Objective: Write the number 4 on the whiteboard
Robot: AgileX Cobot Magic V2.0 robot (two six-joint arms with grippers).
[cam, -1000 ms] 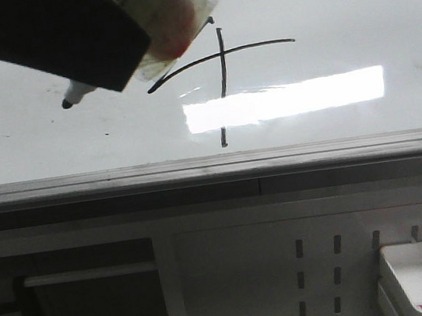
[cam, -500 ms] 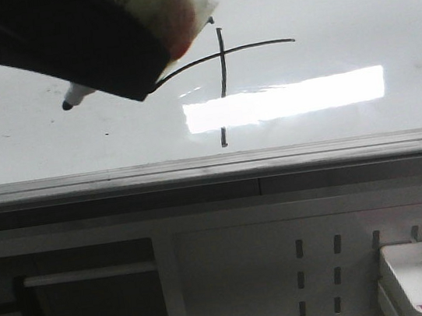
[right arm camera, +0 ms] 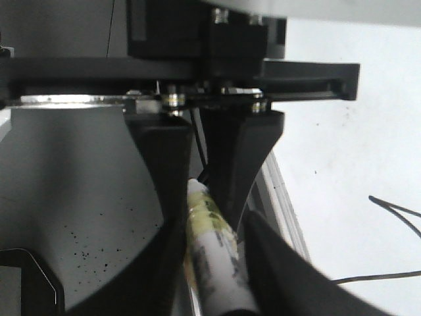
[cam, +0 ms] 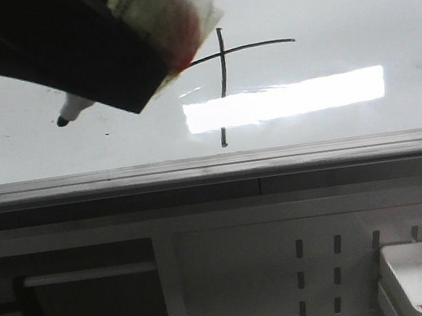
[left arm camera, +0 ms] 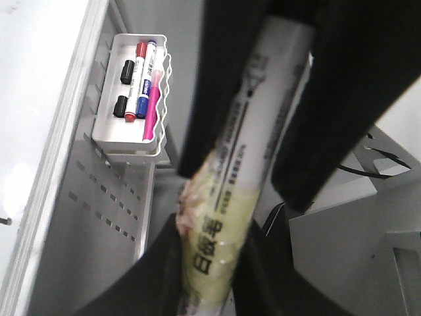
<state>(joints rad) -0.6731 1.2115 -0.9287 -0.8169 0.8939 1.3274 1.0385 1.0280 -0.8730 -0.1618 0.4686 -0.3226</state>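
The whiteboard (cam: 330, 0) fills the upper front view. On it is the number 4 (cam: 222, 62): its vertical stroke and curved crossbar show, and its long diagonal is hidden behind a black gripper at the upper left. That gripper holds a marker (cam: 164, 19) with a yellowed taped end; the black tip (cam: 61, 121) points down-left, left of the 4. In the left wrist view my left gripper (left arm camera: 210, 263) is shut on the marker's taped part (left arm camera: 217, 237). In the right wrist view my right gripper (right arm camera: 210, 270) is shut on its white barrel (right arm camera: 214, 263). Each wrist view shows the other gripper's fingers on the same marker.
The board's grey metal rail (cam: 274, 161) runs across the front view, with a perforated panel (cam: 322, 276) below it. A small white tray (cam: 401, 280) with several markers sits at the lower right; it also shows in the left wrist view (left arm camera: 108, 135).
The gripper with the marker has shifted down and left. It now covers the left end of the 4's crossbar. The marker tip sits lower and further left.
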